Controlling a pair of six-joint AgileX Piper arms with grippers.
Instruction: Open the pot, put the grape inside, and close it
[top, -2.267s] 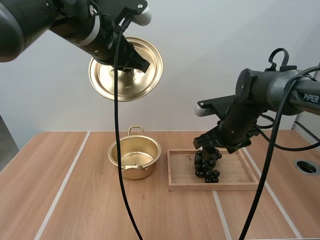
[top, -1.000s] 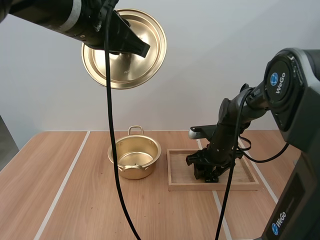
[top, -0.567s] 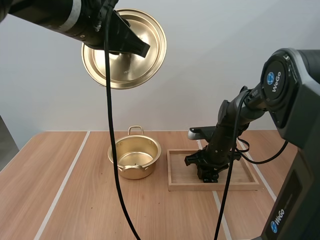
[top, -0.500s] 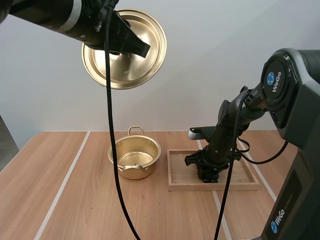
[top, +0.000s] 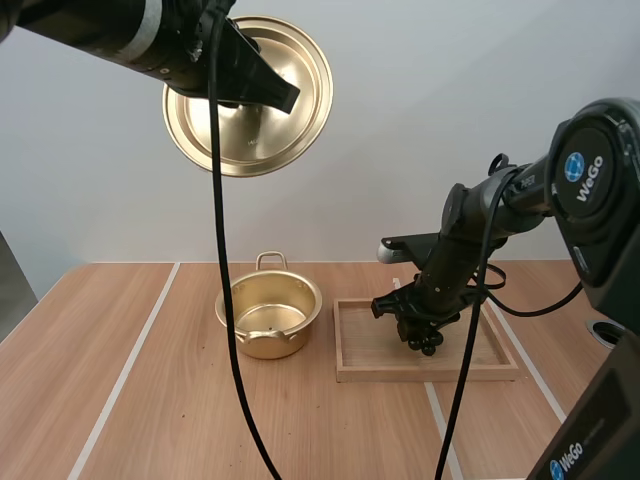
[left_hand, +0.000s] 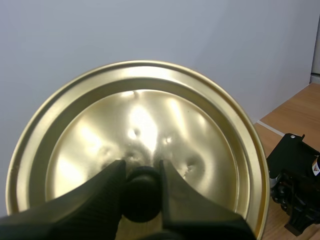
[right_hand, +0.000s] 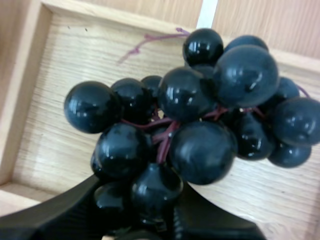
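Wooden table (top: 150, 400) is looking fine: the pot (top: 269, 316) is sitting open beside the tray (top: 365, 372). My left gripper (left_hand: 141, 174) is pinching the lid (top: 260, 140) by its knob, way up high. My right gripper (top: 415, 318) is pinching the grapes (right_hand: 185, 110) just above the tray. I'm thinking lift higher first, so the dangling berries are clearing the rim.

Left arm (top: 100, 30): matte black cylindrical housing, light grey band near wrist.
Right arm (top: 600, 190): black links, large rounded joint housings, round blue badges, white "WeGo" lettering, light grey cap at wrist.
Left tool (left_hand: 141, 172): two black fingers (left_hand: 90, 200), fine-textured faces.
Right tool (right_hand: 145, 212): black, smooth.
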